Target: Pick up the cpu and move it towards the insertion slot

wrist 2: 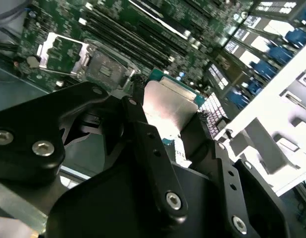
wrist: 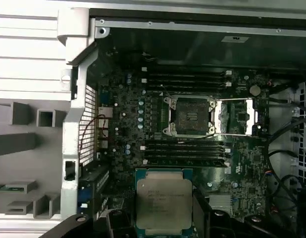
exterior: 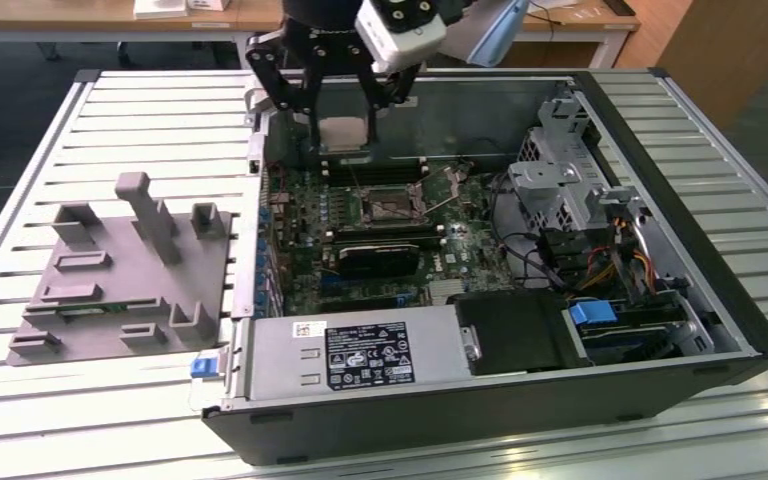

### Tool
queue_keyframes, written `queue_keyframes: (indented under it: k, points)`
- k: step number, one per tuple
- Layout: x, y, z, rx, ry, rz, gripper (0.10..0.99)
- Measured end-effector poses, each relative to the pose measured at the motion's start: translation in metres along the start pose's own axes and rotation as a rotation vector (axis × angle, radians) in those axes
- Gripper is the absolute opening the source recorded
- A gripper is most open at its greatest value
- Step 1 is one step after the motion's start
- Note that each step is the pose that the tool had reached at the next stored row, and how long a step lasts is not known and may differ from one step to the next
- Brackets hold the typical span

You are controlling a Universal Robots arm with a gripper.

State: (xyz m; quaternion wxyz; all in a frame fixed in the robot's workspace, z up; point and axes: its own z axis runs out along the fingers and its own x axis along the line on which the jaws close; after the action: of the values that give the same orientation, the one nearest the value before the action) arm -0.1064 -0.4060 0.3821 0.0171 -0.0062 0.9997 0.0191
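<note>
On the exterior view's left, a grey plastic fixture with blocky posts and little pockets lies flat on a white slatted table, just beside the open computer case. The case is a dark metal box with thin upright walls, lying on its side with its lid off.

Inside the case lies a green motherboard, bumpy with tiny parts. The insertion slot sits on it, a square with a shiny metal frame and a dark middle. Its metal flap is folded open to one side. Long black RAM slots run along both sides of the slot, so the room around it is tight. The space above the slot is open.

The black gripper hangs over the case, near the back wall. Its two fingers are clamped on the cpu, one on each side edge. The cpu is a flat square chip with a smooth silver top and a thin green rim. It is up in the air, well apart from the slot.
</note>
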Motion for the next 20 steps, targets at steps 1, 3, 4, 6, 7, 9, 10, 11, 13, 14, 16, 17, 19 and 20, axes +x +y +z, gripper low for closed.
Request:
queue_keyframes:
  k: [1,3,4,6,7,9,10,11,13,14,16,17,19,20]
  points:
    - [-0.0044,-0.0001,0.0002,0.0,0.0,0.0,0.541]
    - [-0.0134,-0.0002,0.0005,0.0,0.0,0.0,0.541]
    - [-0.0179,-0.0002,0.0007,0.0,-0.0001,0.0,0.541]
    - [-0.0273,-0.0004,0.001,0.0,0.0,0.0,0.541]
    - [-0.0318,-0.0004,0.0011,0.0,0.0001,0.0,0.541]
    - [-0.0408,-0.0005,0.0014,0.0,0.0001,0.0,0.541]
    - [-0.0453,-0.0006,0.0015,0.0,0.0001,0.0,0.541]
    - [-0.0498,-0.0006,0.0017,0.0,0.0002,0.0,0.541]
    - [-0.0588,-0.0008,0.002,0.0,0.0002,0.0,0.541]
    - [-0.0624,-0.0008,0.0021,0.0,0.0002,0.0,0.541]
    - [-0.0678,-0.0006,0.0026,0.0,0.0001,0.0,0.541]
    - [-0.0699,-0.0002,0.0029,0.0,0.0002,0.0,0.541]
    - [-0.0729,0.0014,0.0037,0.0,0.0005,0.0,0.541]
    - [-0.0741,0.0026,0.0043,0.0,0.0006,0.0,0.541]
